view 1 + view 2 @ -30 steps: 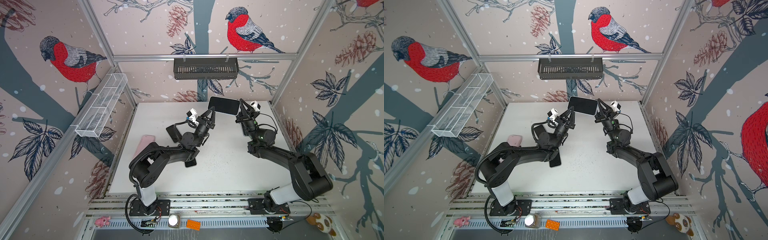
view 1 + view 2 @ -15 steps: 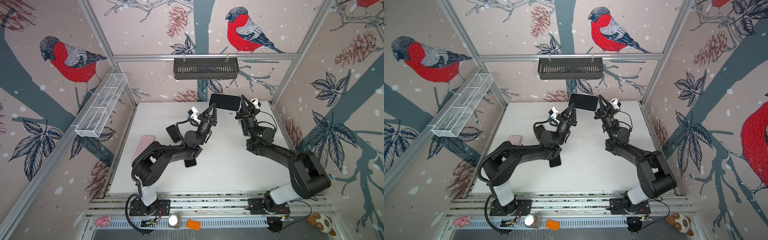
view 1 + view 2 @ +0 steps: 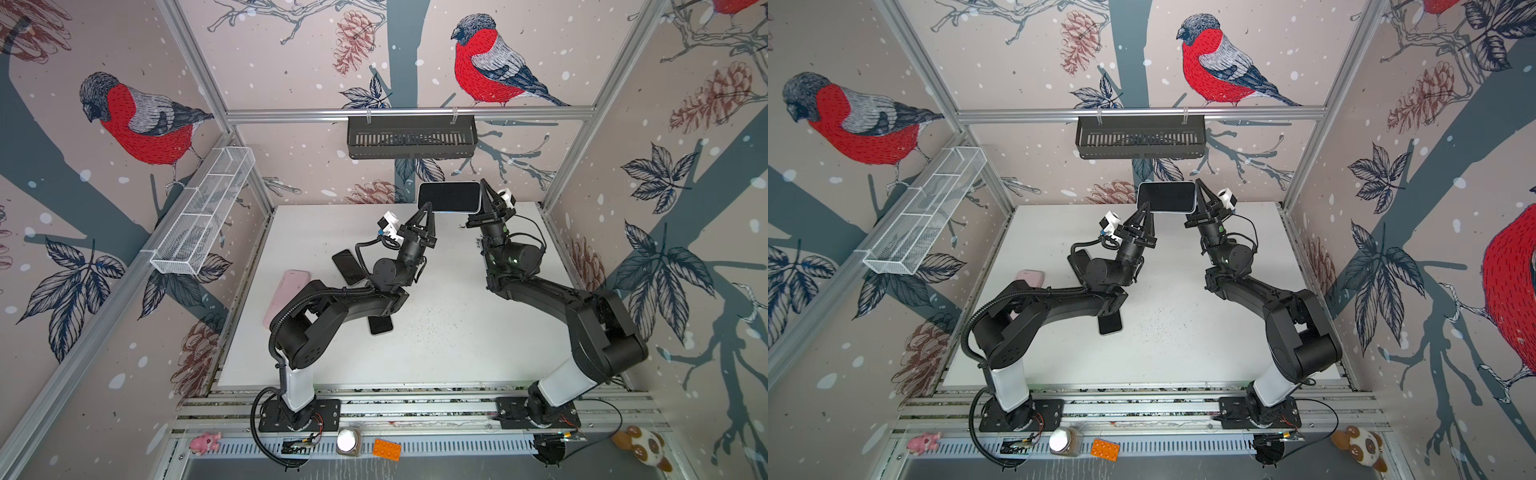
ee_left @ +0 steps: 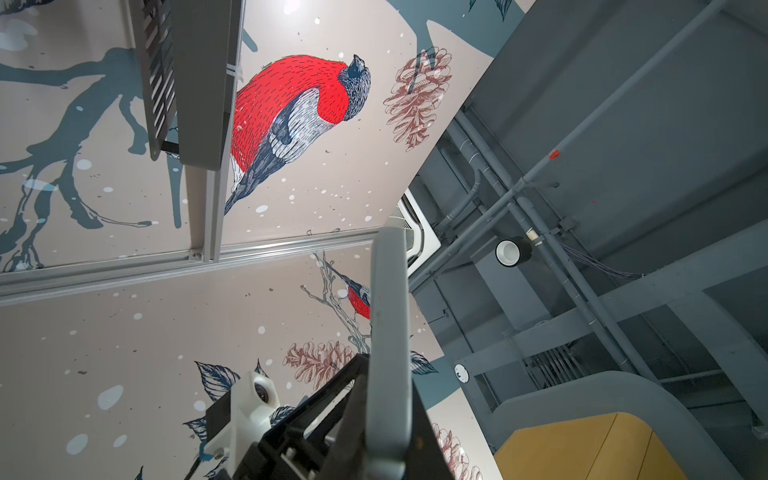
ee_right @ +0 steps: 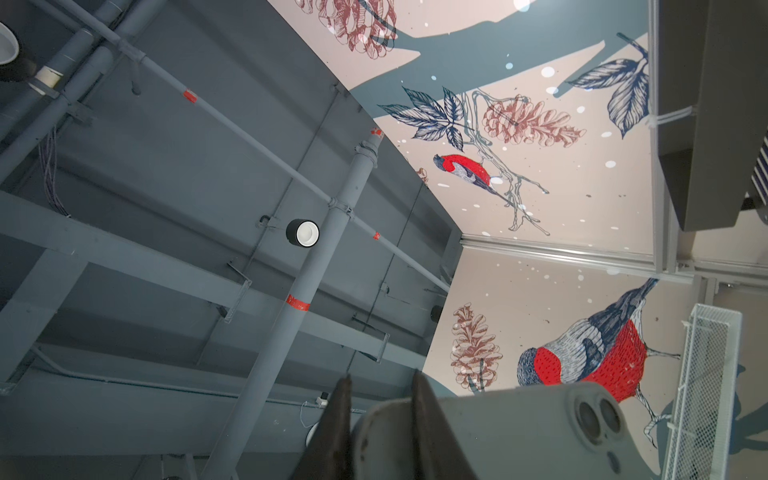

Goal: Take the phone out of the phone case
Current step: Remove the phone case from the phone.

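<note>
Cased phone (image 3: 449, 197) has risen toward black basket (image 3: 411, 137), pink case (image 3: 286, 297) below

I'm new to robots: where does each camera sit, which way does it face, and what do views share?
Top view: high overhead, looking down on the table; left arm and right arm show whole.
Top view: alongside, facing likewise; same arms, cased phone raised between them.
Left wrist: on the left arm, looking up at wall and ceiling; its jaws pinch the phone's edge.
Right wrist: on the right arm, also looking up; its jaws grip the case.
Shared: the phone everywhere; the basket in both wrist views.
</note>
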Robot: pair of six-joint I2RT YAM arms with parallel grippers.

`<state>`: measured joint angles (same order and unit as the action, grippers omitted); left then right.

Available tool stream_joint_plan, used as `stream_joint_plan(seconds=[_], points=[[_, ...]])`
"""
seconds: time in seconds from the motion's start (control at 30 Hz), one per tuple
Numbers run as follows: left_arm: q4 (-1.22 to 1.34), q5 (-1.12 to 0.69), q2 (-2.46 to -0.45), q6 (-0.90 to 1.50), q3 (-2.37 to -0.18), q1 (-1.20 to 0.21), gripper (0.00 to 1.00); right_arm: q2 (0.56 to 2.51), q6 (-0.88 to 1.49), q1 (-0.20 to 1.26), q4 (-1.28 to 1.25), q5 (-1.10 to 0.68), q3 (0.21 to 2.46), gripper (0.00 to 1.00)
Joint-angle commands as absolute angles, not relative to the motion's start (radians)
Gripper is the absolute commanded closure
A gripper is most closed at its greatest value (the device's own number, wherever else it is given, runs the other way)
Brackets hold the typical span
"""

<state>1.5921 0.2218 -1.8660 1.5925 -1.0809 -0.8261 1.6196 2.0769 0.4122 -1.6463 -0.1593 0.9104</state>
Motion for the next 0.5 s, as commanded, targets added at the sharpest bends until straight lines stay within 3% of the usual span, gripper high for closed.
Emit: stream_joint_plan(seconds=[0.0,0.17,0.47], points=[[1.802,-0.006,-1.868,1.612,-1.099,-0.829,1.0,1.647,2.115,0.435,-1.867,-0.386,0.925,0.86],[1.802,-0.009,-1.872,1.623,-1.101,-0.818,1.0,1.664,2.117,0.435,-1.867,-0.377,0.922,0.96],[1.805,-0.019,-1.85,1.616,-1.111,-0.802,1.0,1.69,2.129,0.439,-1.868,-0.355,0.945,0.97]])
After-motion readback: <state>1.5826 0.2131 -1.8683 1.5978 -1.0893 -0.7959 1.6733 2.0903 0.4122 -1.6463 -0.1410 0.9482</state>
